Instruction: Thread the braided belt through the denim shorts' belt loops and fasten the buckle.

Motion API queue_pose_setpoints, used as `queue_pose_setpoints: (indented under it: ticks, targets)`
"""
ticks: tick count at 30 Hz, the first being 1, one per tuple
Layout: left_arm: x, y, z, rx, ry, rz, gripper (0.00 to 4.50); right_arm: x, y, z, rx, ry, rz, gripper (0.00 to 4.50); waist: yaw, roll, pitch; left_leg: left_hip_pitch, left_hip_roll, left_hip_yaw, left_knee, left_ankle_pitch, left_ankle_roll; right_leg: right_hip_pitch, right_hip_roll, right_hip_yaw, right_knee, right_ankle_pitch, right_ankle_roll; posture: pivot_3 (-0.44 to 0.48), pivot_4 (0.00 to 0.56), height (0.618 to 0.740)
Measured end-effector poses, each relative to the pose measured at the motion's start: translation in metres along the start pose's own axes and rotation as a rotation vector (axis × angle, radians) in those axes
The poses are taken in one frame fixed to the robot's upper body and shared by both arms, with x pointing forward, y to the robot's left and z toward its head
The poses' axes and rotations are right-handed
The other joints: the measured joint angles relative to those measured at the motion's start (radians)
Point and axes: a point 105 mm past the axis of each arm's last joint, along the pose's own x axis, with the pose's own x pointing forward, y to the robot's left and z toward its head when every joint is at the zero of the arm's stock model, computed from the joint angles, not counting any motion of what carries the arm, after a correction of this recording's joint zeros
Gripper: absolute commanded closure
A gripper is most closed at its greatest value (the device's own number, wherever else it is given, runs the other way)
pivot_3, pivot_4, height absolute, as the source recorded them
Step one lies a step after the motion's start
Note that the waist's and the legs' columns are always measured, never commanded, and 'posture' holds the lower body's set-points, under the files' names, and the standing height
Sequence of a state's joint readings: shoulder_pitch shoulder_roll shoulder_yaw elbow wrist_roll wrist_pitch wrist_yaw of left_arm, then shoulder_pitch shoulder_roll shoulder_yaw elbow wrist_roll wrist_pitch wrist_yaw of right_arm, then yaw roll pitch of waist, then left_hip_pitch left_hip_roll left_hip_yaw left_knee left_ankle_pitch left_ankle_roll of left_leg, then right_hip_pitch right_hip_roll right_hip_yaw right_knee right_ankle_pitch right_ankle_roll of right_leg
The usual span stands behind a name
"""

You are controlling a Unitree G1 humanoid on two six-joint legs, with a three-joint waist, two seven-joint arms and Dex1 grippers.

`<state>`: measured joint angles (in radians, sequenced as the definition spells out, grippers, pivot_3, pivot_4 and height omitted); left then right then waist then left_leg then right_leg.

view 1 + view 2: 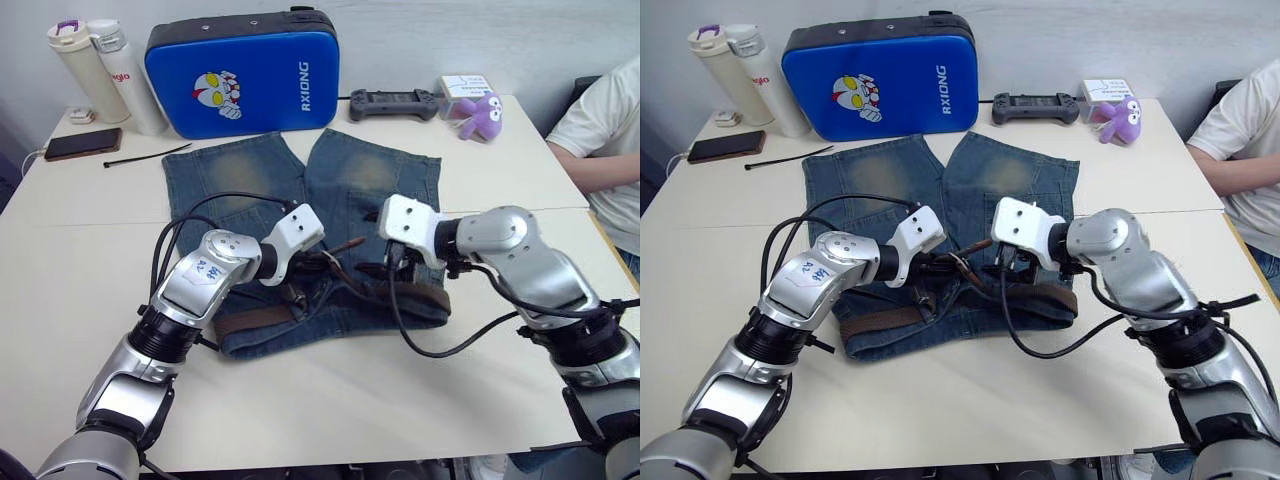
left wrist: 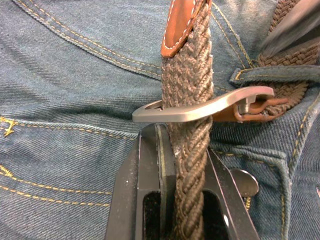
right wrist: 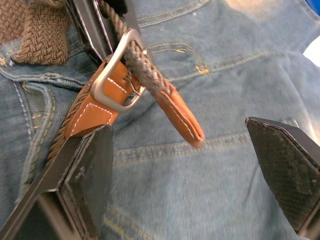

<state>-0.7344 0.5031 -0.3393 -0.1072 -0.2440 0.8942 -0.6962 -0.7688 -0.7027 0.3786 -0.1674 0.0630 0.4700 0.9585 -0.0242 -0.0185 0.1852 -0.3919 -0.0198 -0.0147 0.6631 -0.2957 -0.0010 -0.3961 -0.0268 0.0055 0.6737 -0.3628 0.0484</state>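
Observation:
The denim shorts [image 1: 240, 185] lie flat on the table with the waistband toward me. The braided belt [image 1: 255, 320] runs along the waistband and passes under a belt loop [image 2: 272, 75]. My left gripper [image 2: 187, 150] is shut on the belt's free end just behind the buckle [image 2: 200, 107]. The woven strap passes through the silver frame, and its tan leather tip [image 3: 182, 117] sticks out beyond it. My right gripper [image 3: 190, 160] hovers open over the fly area. The buckle [image 3: 117, 75] lies near one of its fingers [image 3: 90, 165], and tan leather is between them.
Behind the shorts stand a blue case [image 1: 245, 75] and two bottles [image 1: 85, 70]. A phone [image 1: 82, 144] and a black cable tie [image 1: 145, 155] lie at the far left. A game controller [image 1: 392, 102] and a purple plush [image 1: 480, 115] lie at the far right. A person [image 1: 610, 130] sits at the right edge.

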Motion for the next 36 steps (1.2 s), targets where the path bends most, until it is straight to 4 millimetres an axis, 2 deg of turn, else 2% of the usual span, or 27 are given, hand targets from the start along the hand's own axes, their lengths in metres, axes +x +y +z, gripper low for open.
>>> queue_pose_setpoints:
  ticks: [1,2,3,6,7,8,11,13,15,16,20,23,26,31,36]
  targets:
    - [0.0,0.0,0.0,0.001,0.0,0.0,4.5,0.001,-0.001,0.001,-0.014,-0.005,0.0,0.02,0.0,0.0,0.0,0.0,0.0,0.0,0.0,0.0,0.0,0.0,0.0,0.0,0.0,0.0,0.0,0.0,0.15,0.74]
    - [0.0,0.0,0.0,0.003,-0.001,-0.001,4.5,0.003,-0.001,0.002,-0.024,-0.01,0.001,0.52,0.0,0.0,0.0,0.0,0.0,0.0,0.0,0.0,0.0,0.0,0.0,0.0,0.0,0.0,0.0,0.0,0.15,0.74]
    - [0.0,0.0,0.001,0.003,-0.002,-0.002,4.5,0.004,-0.001,0.001,-0.029,-0.008,0.0,0.79,0.0,0.0,0.0,0.0,0.0,0.0,0.0,0.0,0.0,0.0,0.0,0.0,0.0,0.0,0.0,0.0,0.15,0.74]
    - [-0.001,-0.001,0.001,0.004,-0.004,-0.003,4.5,0.006,-0.003,-0.002,-0.045,-0.003,0.001,2.22,0.001,0.0,0.0,0.0,0.0,0.0,0.0,0.0,0.0,0.0,0.0,0.0,0.0,0.0,0.0,0.0,0.15,0.74]
    - [-0.001,0.0,0.001,0.004,-0.005,-0.002,4.5,0.006,-0.002,-0.002,-0.052,-0.006,0.002,2.41,0.001,0.0,0.0,0.0,0.0,0.0,0.0,0.0,0.0,0.0,0.0,0.0,0.0,0.0,0.0,0.0,0.15,0.74]
    - [-0.001,0.0,0.001,0.004,-0.005,-0.002,4.5,0.006,-0.002,-0.001,-0.06,-0.009,0.005,3.1,0.001,0.0,0.0,0.0,0.0,0.0,0.0,0.0,0.0,0.0,0.0,0.0,0.0,0.0,0.0,0.0,0.15,0.74]
    - [-0.003,0.002,0.003,0.001,-0.013,0.006,4.5,0.006,0.0,-0.001,-0.073,-0.009,0.023,4.43,0.001,0.0,0.0,0.0,0.0,0.0,0.0,0.0,0.0,0.0,0.0,0.0,0.0,0.0,0.0,0.0,0.15,0.74]
    - [-0.004,0.003,0.003,-0.001,-0.017,0.009,4.5,0.006,0.0,0.0,-0.079,-0.014,0.026,4.48,0.0,0.0,0.0,0.0,0.0,0.0,0.0,0.0,0.0,0.0,0.0,0.0,0.0,0.0,0.0,0.0,0.15,0.74]
    - [-0.006,0.003,0.004,-0.032,-0.03,-0.003,3.6,0.005,0.0,0.001,-0.082,-0.017,0.031,4.5,-0.001,0.0,0.0,0.0,0.0,0.0,0.0,0.0,0.0,0.0,0.0,0.0,0.001,0.0,0.0,0.0,0.15,0.74]
    - [-0.009,0.003,0.007,-0.063,-0.055,-0.014,3.3,0.004,0.0,0.001,-0.086,-0.018,0.033,4.5,-0.001,0.0,0.0,0.0,0.0,0.0,0.0,0.0,0.0,0.0,0.0,0.0,0.001,0.0,0.0,0.0,0.15,0.74]
    - [-0.031,-0.005,0.023,-0.127,-0.14,-0.105,1.52,-0.007,-0.004,-0.004,-0.094,0.004,0.023,4.5,0.0,0.0,0.0,0.0,0.0,0.0,0.001,0.0,0.0,0.0,0.0,0.0,0.001,0.0,0.0,0.0,0.15,0.74]
    - [-0.05,-0.015,0.026,-0.18,-0.17,-0.193,0.21,-0.014,-0.005,-0.01,-0.094,0.026,0.027,4.5,0.0,0.0,0.0,0.0,0.0,0.0,0.0,0.0,0.0,0.0,0.0,0.0,0.0,0.0,0.0,0.0,0.15,0.74]
    - [-0.062,-0.02,0.02,-0.2,-0.152,-0.236,0.1,-0.019,-0.004,-0.014,-0.091,0.034,0.03,4.5,-0.001,0.0,0.0,0.0,0.0,0.0,0.0,0.0,0.0,0.0,0.0,0.0,0.0,0.0,0.0,0.0,0.15,0.74]
    - [-0.078,-0.015,0.015,-0.222,-0.15,-0.233,0.1,-0.036,-0.007,-0.019,-0.149,0.065,0.026,4.5,0.003,0.0,0.0,0.0,0.0,0.0,0.001,0.0,0.0,0.0,0.0,0.0,-0.001,0.0,0.0,0.0,0.15,0.74]
    - [-0.08,-0.018,0.015,-0.232,-0.156,-0.256,0.1,-0.048,-0.016,-0.022,-0.207,0.066,-0.013,4.5,0.01,0.0,0.0,0.0,0.0,0.0,0.001,0.0,0.0,0.001,0.0,0.0,-0.001,0.0,0.0,0.0,0.15,0.74]
